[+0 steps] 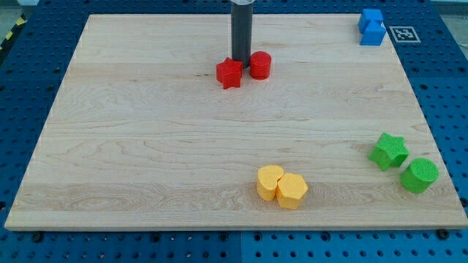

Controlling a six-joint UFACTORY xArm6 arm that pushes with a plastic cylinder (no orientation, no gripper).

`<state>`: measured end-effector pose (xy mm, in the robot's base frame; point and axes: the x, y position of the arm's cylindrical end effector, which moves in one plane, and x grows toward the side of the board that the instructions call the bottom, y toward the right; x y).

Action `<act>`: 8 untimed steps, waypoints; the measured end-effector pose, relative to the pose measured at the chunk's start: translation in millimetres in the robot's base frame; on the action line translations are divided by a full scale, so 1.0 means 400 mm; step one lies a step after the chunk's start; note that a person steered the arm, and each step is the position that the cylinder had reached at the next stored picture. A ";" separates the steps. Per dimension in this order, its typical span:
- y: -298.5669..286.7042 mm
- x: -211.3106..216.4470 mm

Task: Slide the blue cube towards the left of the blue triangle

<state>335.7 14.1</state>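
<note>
Two blue blocks sit touching at the board's top right corner: one nearer the top point(370, 17) and one just below it point(374, 33). I cannot tell which is the cube and which the triangle. My tip point(240, 60) is at the view's top centre, far to the left of the blue blocks. It stands between a red star point(229, 73) and a red cylinder point(260, 65), close against both.
A green star point(388, 151) and a green cylinder point(420, 175) lie at the right edge, low down. Two yellow blocks point(270, 182) point(292, 191) touch each other near the bottom centre. The wooden board point(146, 146) rests on a blue pegboard.
</note>
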 end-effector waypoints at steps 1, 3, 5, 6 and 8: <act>0.098 0.000; 0.241 0.000; 0.299 -0.037; 0.461 -0.047; 0.829 -0.046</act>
<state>317.3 345.5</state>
